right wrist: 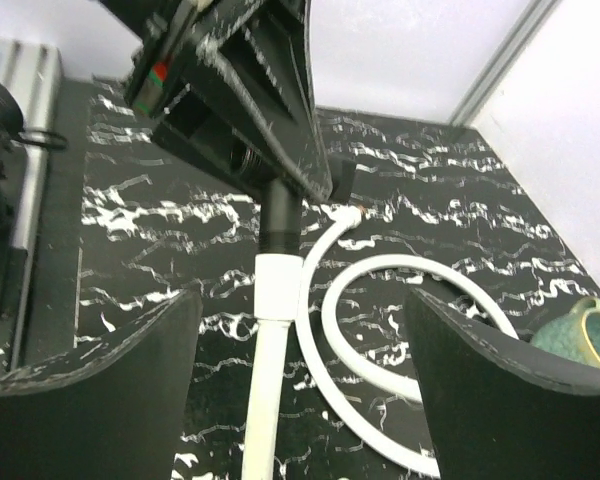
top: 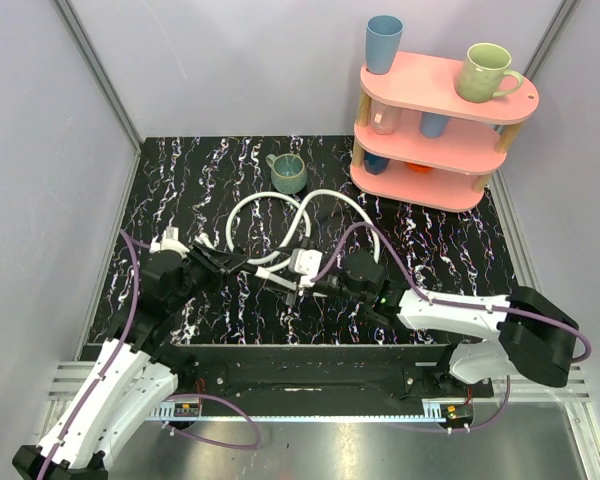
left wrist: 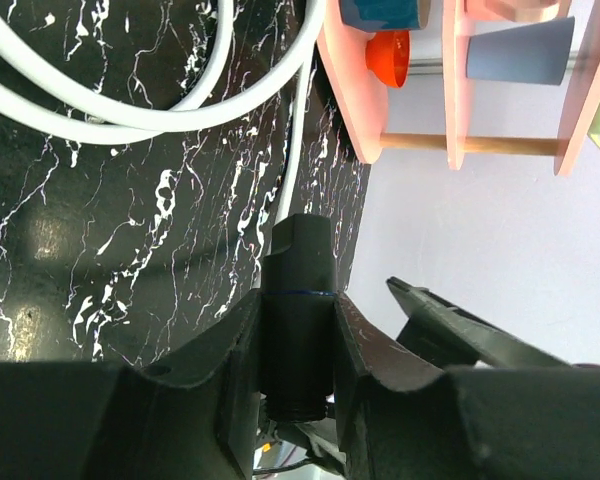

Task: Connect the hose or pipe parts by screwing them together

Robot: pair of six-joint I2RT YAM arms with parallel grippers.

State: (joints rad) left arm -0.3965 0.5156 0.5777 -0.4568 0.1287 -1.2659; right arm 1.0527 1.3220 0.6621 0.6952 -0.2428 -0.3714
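One white hose lies in loops on the black marbled table [top: 430, 250]. My left gripper [top: 223, 265] is shut on a black threaded end fitting [left wrist: 298, 300], which stands upright between its jaws in the left wrist view. In the right wrist view that black fitting [right wrist: 283, 218] meets the white sleeve [right wrist: 277, 285] of a straight hose end in one line. My right gripper [right wrist: 302, 310] is open, its fingers [right wrist: 100, 380] wide on either side of this hose end and not touching it. A second hose loop [right wrist: 380, 340] curves beside it.
A green mug [top: 288, 173] stands behind the hose loops. At the back right is a pink tiered shelf [top: 435, 135] holding mugs and cups. Purple cables [top: 380, 250] run along both arms. Grey walls close in the table's sides.
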